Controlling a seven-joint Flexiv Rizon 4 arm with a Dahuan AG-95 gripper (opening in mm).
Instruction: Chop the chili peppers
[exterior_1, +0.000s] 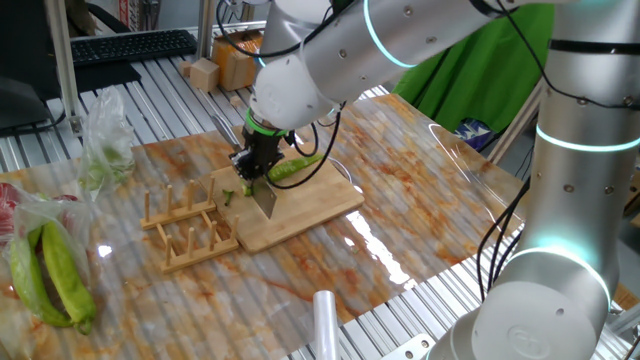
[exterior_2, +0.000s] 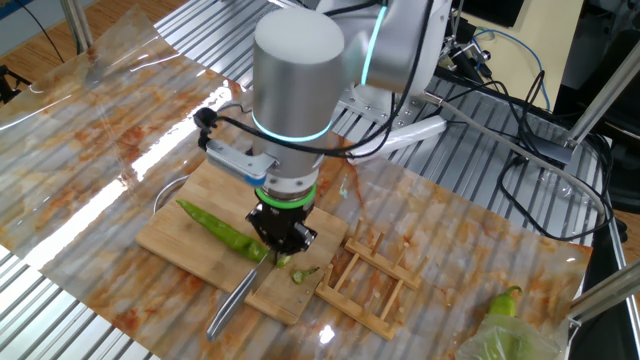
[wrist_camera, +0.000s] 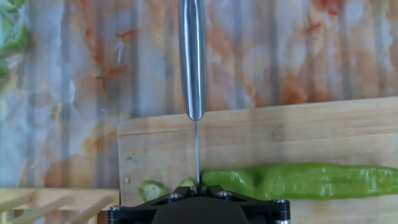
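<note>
The chili pepper (wrist_camera: 298, 180) lies on a wooden cutting board (exterior_1: 320, 205) directly under the gripper (exterior_2: 282, 243), which is clamped on a knife (wrist_camera: 192, 59) whose blade meets the chili's cut end; small slices (wrist_camera: 151, 189) sit just beside it. The board rests on a marbled, orange-streaked sheet (exterior_1: 420, 190) covering the slatted metal bench (exterior_1: 180, 95). A wooden rack (exterior_1: 185, 225) stands near the gripper.

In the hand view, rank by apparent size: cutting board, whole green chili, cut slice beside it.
1. Cutting board, largest, running off frame.
2. Green chili.
3. Cut slice, clearly smallest.
All lie on the same board, so nearness hardly skews this.
</note>
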